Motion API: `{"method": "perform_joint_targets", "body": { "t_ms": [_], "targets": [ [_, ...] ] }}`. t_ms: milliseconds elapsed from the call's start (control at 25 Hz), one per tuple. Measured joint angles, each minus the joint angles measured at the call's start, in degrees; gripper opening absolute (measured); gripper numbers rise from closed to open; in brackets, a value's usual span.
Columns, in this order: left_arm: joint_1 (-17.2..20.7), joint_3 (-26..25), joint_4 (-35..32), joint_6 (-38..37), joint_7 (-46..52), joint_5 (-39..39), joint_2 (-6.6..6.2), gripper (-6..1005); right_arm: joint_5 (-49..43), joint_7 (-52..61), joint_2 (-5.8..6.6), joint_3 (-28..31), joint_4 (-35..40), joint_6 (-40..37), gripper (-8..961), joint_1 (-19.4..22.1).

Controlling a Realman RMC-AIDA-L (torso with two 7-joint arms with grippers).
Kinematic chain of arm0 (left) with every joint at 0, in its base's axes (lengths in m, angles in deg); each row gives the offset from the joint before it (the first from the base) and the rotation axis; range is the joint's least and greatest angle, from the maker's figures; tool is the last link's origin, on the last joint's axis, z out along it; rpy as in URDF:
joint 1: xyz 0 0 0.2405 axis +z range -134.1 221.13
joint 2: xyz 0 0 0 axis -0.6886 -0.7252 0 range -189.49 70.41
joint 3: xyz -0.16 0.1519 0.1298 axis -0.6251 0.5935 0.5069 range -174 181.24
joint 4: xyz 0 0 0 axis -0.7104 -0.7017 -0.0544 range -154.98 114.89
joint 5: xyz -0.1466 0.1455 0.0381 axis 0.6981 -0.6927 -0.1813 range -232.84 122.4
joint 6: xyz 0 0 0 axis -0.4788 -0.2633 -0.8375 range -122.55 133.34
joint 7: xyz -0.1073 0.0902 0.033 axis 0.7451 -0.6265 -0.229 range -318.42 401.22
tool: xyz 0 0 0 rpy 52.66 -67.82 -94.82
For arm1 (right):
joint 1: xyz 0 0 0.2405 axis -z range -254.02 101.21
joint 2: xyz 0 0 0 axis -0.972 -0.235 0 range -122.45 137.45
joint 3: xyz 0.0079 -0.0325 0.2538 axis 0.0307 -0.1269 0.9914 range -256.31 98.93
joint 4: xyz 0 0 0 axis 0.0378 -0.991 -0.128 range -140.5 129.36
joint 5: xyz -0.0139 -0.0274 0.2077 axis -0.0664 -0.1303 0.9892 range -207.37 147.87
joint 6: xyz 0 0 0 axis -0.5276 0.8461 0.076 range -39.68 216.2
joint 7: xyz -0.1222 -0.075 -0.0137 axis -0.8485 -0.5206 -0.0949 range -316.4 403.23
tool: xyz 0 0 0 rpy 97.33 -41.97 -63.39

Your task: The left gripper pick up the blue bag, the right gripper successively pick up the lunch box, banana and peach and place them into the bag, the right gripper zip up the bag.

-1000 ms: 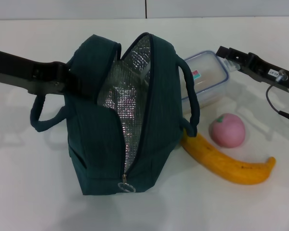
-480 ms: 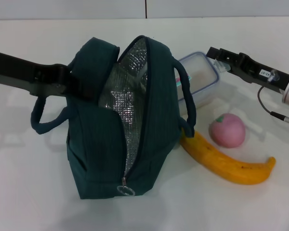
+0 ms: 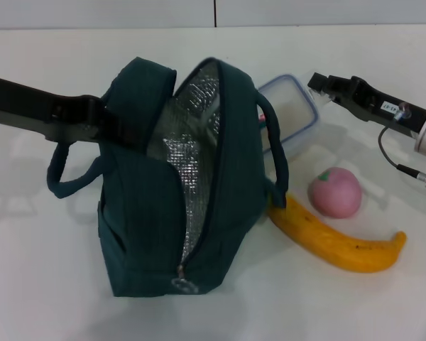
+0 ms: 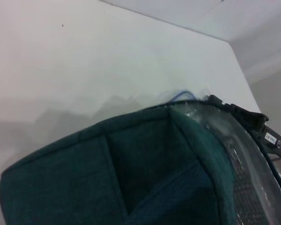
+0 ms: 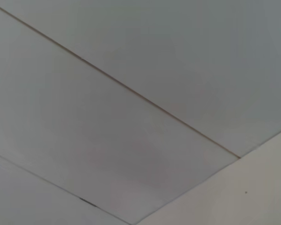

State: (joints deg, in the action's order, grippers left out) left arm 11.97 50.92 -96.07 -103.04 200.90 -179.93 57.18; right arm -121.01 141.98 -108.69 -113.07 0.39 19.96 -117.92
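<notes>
The blue bag (image 3: 234, 156) stands at the table's middle, its mouth gaping and its foil lining (image 3: 184, 142) showing. My left gripper (image 3: 112, 126) is shut on the bag's left top edge; the left wrist view shows bag fabric (image 4: 131, 187) close up, with the table, the wall and my right gripper beyond. The lunch box (image 3: 292, 106) is tilted behind the bag's right handle, with my right gripper (image 3: 317, 83) closing on its far right corner. The peach (image 3: 334, 192) and the banana (image 3: 334, 241) lie on the table to the bag's right.
The white table (image 3: 42, 284) runs back to a pale wall. The bag's loose left handle (image 3: 67, 181) hangs below my left arm. A cable (image 3: 401, 167) trails from the right wrist above the peach. The right wrist view shows only wall panels and part of the table.
The right gripper has pushed the lunch box slightly left toward the bag and is closing on it. The bag has shifted slightly in the left gripper's hold.
</notes>
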Motion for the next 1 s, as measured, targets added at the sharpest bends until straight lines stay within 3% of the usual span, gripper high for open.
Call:
{"method": "perform_joint_targets", "body": {
  "t_ms": [80,360,1000],
  "targets": [
    [0.0,0.0,0.1,0.1,0.0,0.0,-0.06,37,0.0,0.0,0.01,0.0,0.0,-0.6,100,-0.1],
    [-0.1,-0.4,0.7,0.4,-0.1,0.0,-0.36,37,2.4,-0.1,0.01,0.2,0.2,-2.2,92,0.7],
    [0.2,-0.5,1.4,1.0,-0.4,0.1,0.01,37,11.6,-0.1,0.78,0.3,2.6,-10.2,113,8.1]
  ]
}}
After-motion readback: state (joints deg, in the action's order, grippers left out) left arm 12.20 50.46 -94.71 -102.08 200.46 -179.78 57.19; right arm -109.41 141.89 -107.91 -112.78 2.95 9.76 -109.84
